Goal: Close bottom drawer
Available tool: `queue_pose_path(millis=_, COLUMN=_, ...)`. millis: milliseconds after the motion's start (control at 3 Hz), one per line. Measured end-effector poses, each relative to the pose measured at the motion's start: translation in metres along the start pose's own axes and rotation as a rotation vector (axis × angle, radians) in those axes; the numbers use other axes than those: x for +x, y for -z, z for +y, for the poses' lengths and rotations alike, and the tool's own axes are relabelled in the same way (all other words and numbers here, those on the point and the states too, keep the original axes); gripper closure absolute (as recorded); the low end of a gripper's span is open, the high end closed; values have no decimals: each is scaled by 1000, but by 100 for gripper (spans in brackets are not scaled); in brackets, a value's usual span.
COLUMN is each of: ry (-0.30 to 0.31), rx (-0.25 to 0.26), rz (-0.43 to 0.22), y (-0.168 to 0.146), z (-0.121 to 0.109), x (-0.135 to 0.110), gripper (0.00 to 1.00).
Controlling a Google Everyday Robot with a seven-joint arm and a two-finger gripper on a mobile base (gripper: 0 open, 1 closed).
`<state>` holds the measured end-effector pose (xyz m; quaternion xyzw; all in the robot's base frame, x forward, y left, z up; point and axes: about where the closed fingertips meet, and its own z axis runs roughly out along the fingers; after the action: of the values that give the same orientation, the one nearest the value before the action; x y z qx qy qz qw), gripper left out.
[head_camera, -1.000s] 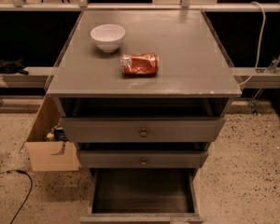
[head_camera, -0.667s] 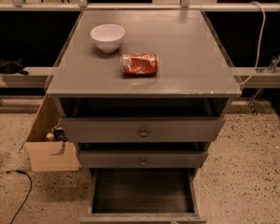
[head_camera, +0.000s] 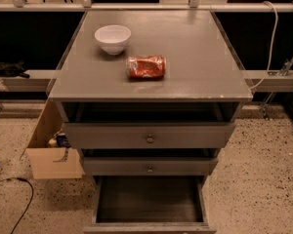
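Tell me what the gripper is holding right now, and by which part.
Cannot be told: the gripper is out of view. Nothing touches the open bottom drawer.

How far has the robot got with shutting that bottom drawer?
Nothing looks done yet: the bottom drawer is pulled far out, with its dark inside showing. Nothing is in hand either, as the gripper is outside the camera view. All that is left is to push the drawer in until it sits under the middle drawer.
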<state>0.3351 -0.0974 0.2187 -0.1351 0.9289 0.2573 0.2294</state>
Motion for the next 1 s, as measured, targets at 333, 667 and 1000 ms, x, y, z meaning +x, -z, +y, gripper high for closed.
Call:
queue_pose_path(millis=333, ry=48, rx=6, rz=39, y=-14, z=12, x=15, gripper=0)
queue_pose_path(millis=667, ry=92, rx=16, rz=85, y=-37, z=14, x=31, gripper=0)
queue_pose_path(millis=1000, ry=92, rx=16, rz=85, y=-37, z=14, x=31, gripper=0)
